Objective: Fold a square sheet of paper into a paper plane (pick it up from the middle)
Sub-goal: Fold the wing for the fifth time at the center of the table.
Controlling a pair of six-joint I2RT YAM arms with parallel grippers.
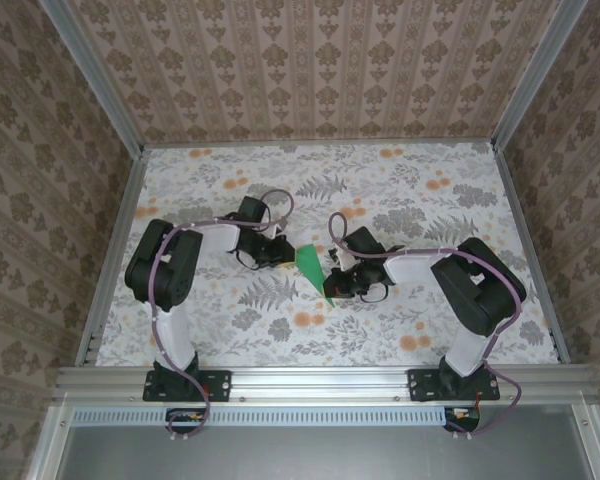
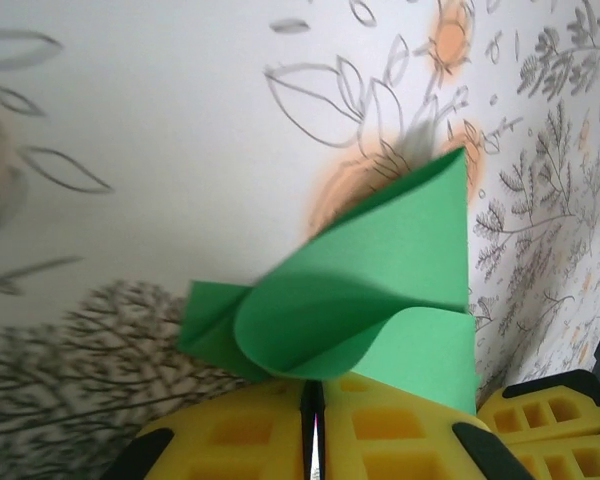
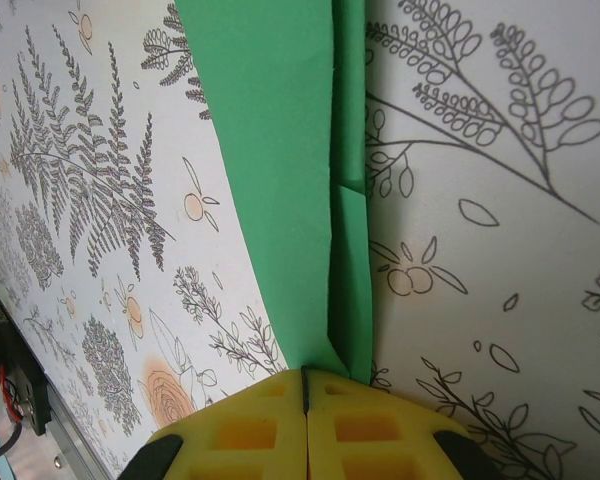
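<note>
A: First entry, right wrist view?
B: Right pincer (image 3: 306,380). Its yellow pads (image 3: 242,432) were pressed together, clamping the narrow end of the green paper (image 3: 280,150).
A: Paper's condition?
B: It was folded lengthwise, with layered flaps meeting along a centre crease. It ran from the pads to the top edge.
A: Beneath it?
B: Floral cloth (image 3: 500,250), which lay flat.
</note>
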